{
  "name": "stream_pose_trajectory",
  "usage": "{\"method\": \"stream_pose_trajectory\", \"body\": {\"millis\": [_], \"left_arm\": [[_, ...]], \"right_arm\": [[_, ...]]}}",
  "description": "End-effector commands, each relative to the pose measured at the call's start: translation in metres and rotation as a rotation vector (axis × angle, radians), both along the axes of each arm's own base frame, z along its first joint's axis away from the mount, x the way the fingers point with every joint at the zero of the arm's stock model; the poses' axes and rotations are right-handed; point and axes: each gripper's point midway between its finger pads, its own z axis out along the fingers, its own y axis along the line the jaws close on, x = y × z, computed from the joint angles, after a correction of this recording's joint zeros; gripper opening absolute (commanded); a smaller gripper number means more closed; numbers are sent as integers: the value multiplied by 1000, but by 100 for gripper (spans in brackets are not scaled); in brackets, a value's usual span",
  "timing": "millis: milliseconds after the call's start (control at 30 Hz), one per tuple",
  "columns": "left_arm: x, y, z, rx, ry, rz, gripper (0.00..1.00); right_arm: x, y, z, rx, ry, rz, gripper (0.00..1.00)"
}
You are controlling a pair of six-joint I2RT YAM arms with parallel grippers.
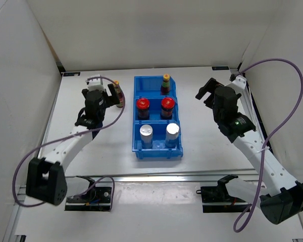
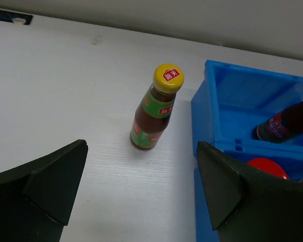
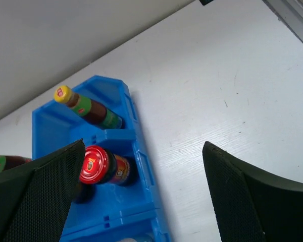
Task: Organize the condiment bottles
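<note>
Condiment bottles, six in all, are on the white tabletop. Five of them are inside the blue three-compartment bin at its middle. The left arm reaches to the left of the bin and the right arm to the right of it. The left fingers are spread wide with nothing between them, and the right fingers are spread the same way above bare tabletop beside the bin.

The bin's near compartment holds two silver cylinders side by side. The middle compartment holds two red-lidded jars, also side by side. In the far compartment there is a single yellow-capped bottle, toward the right wall. The second yellow-capped bottle stands upright on the tabletop just left of the bin's far end. In the wrist view it is beyond the left fingers and not touching them.
</note>
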Motion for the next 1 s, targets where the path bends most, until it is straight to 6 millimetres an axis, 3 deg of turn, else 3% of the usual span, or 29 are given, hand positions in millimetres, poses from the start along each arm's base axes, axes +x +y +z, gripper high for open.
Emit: {"method": "stream_pose_trajectory", "body": {"millis": [0,167,233,267,300,600,700,800,900,933,967], "left_arm": [[28,-20,8,-84,-14,-87,100],[62,-26,-9,-63,-15,-117,100],[71,-32,-5,-60,-36,-141,100],[76,-33,-19,-55,-13,-140,100],[83,-35,-14,-57,-23,-141,100],[123,-27,-59,10,30,-99,99],[135,-22,-59,20,21,-78,97],[142,-25,-68,16,37,-103,84],[152,-25,-66,10,29,-117,65],[153,-25,-74,12,42,-117,45],[156,-28,-67,8,28,-127,36]], "right_arm": [[3,4,21,12,-71,53,100],[10,-6,8,-3,-52,94,100],[11,-11,1,8,-54,102,100],[12,-19,1,15,-60,92,100],[12,-17,-4,23,-48,118,100],[21,-37,-25,114,-31,102,100],[24,-36,-29,129,-21,114,100],[25,-37,-31,132,-21,117,100],[27,-38,-35,143,-20,114,100],[27,-38,-40,143,-10,113,100],[27,-38,-40,152,-10,111,100]]}}
